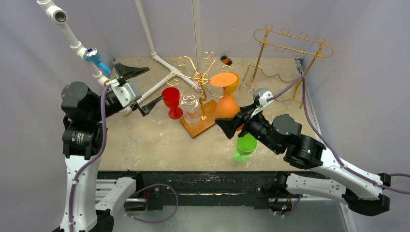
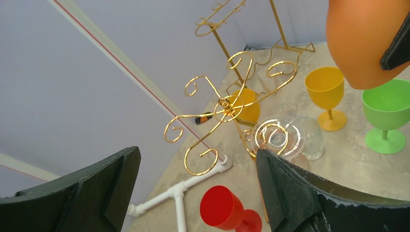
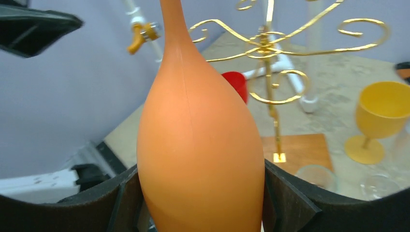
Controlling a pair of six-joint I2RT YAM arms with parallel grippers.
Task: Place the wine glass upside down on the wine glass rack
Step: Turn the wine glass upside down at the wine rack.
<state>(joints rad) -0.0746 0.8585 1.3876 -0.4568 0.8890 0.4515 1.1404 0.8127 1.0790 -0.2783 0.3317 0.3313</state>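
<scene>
My right gripper (image 1: pixel 236 122) is shut on the bowl of an orange wine glass (image 1: pixel 226 104) and holds it upside down, foot up, just right of the gold wine glass rack (image 1: pixel 198 77). The glass's foot is higher than the rack's curled hooks and beside them. In the right wrist view the orange bowl (image 3: pixel 200 145) fills the space between both fingers, with the rack (image 3: pixel 268 48) behind it. My left gripper (image 1: pixel 140 89) is open and empty, left of the rack, above a red glass (image 1: pixel 171 99). The left wrist view shows the rack (image 2: pixel 225 106) ahead.
A clear glass (image 1: pixel 189 104) hangs upside down on the rack. A yellow glass (image 2: pixel 326 89) and a green glass (image 1: pixel 244 146) stand upright nearby. The rack has a wooden base (image 3: pixel 300 152). A second gold rack (image 1: pixel 290 53) stands back right. White pipes (image 1: pixel 159 60) lie back left.
</scene>
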